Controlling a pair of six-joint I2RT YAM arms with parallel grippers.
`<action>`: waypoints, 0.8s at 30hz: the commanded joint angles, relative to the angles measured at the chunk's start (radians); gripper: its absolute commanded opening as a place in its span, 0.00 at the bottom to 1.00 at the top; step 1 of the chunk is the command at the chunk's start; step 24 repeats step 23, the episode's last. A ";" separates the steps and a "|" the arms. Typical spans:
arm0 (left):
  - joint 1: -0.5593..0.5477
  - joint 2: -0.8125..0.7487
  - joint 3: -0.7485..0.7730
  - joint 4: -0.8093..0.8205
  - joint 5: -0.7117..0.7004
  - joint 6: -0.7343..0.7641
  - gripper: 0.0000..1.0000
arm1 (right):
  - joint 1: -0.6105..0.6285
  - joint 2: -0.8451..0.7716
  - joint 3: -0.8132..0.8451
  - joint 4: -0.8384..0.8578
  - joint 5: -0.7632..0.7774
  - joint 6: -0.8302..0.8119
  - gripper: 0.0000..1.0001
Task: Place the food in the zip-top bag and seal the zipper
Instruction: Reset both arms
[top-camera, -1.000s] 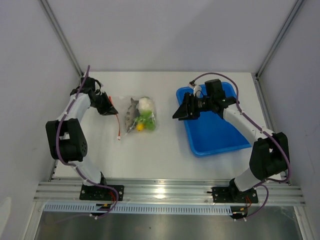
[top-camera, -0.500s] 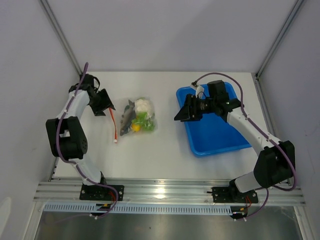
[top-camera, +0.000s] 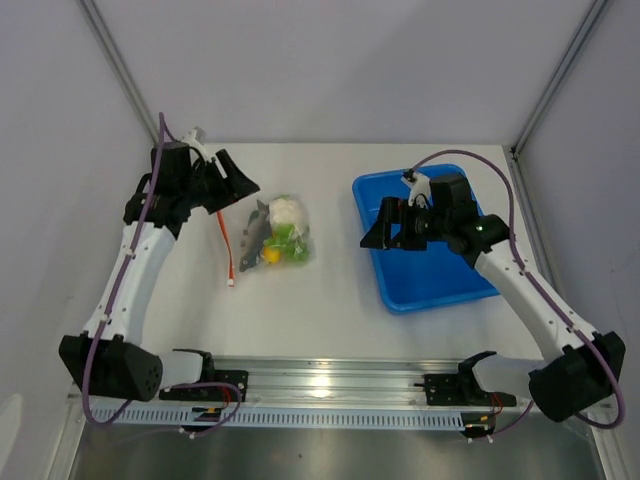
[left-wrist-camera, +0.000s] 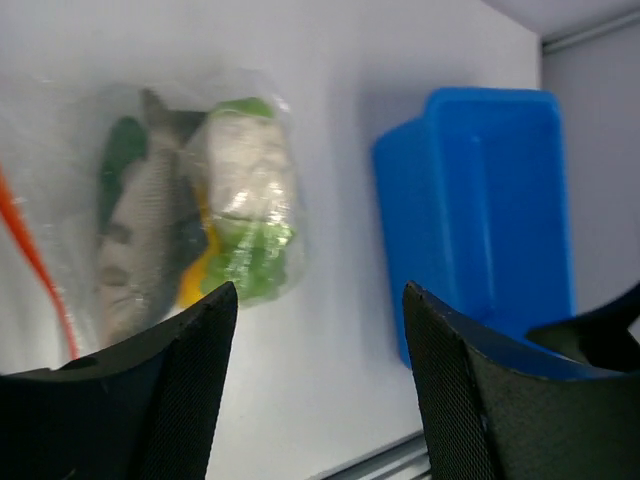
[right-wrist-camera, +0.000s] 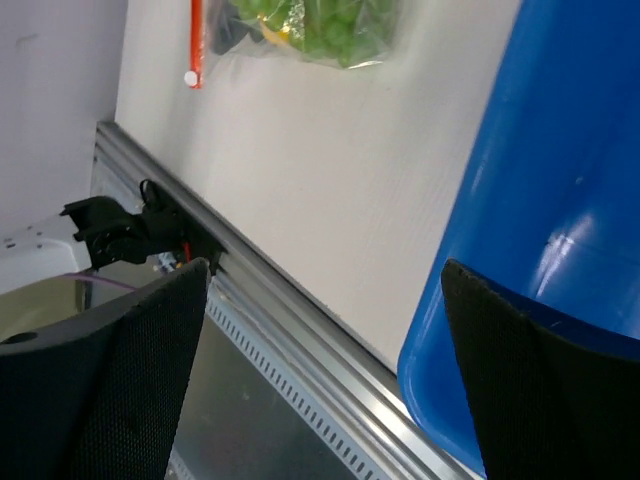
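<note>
The zip-top bag (top-camera: 276, 238) lies flat on the white table, left of centre. The food sits inside it: a white round piece (top-camera: 288, 210), a grey fish (top-camera: 261, 228), green pieces (top-camera: 293, 243) and a yellow-orange piece (top-camera: 270, 256). The orange-red zipper (top-camera: 229, 246) runs along the bag's left edge. My left gripper (top-camera: 238, 192) hovers above and left of the bag, open and empty. In the left wrist view the left gripper (left-wrist-camera: 318, 290) looks down on the bag (left-wrist-camera: 190, 190) and fish (left-wrist-camera: 140, 240). My right gripper (top-camera: 372, 230) hangs open and empty over the tray's left rim.
A blue rectangular tray (top-camera: 455, 275) stands at the right, also the blue tray (left-wrist-camera: 480, 200) in the left wrist view. The right wrist view shows the tray wall (right-wrist-camera: 560, 200), the bag's corner (right-wrist-camera: 320, 25) and the aluminium rail (right-wrist-camera: 270, 330) at the table's near edge.
My left gripper has opened and lifted away from the zipper end of the bag. My right gripper has opened wider and drawn back to the right over the tray. The bag has settled slightly.
</note>
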 joint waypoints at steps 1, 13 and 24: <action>-0.066 -0.100 -0.063 0.107 0.090 -0.069 0.70 | 0.012 -0.109 -0.032 -0.070 0.222 0.001 0.99; -0.235 -0.537 -0.439 0.346 0.265 -0.126 0.99 | 0.033 -0.504 -0.224 -0.141 0.624 0.161 0.99; -0.235 -0.974 -0.753 0.469 0.395 -0.240 0.99 | 0.044 -0.904 -0.518 0.022 0.430 0.261 1.00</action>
